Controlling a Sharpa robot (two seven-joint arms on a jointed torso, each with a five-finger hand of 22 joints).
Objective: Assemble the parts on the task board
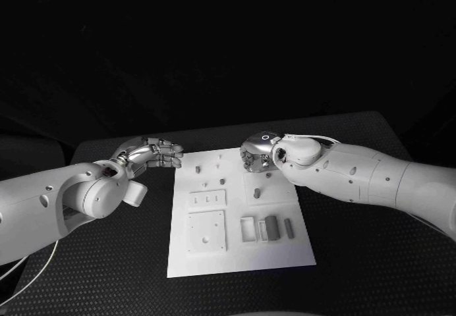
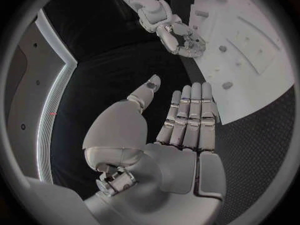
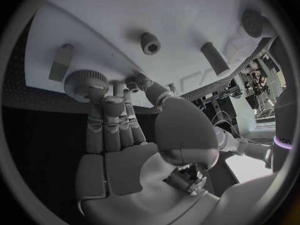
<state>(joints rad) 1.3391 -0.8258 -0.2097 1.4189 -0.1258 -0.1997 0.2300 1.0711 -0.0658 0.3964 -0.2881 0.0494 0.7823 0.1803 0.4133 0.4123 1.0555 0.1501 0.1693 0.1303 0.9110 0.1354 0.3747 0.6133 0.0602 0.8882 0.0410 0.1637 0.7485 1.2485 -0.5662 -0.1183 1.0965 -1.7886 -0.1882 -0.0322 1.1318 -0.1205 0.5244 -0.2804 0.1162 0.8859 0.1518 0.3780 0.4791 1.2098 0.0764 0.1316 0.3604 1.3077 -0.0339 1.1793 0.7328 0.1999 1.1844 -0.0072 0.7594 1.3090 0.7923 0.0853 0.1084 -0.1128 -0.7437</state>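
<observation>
A: Task board [image 1: 238, 250] lies flat on the black bench [image 1: 380, 263], long axis running away from the robot. Grey parts [image 1: 266, 228] stand side by side on its near right area.

B: Left robot hand [image 1: 157, 154]?

A: Just off the board's far left corner, fingers straight and close together, holding nothing.

B: Right robot hand [image 1: 258, 155]?

A: Over the board's far edge, fingertips [image 3: 119, 87] beside a ribbed round part [image 3: 86, 83]; whether it grips, cannot tell.
</observation>
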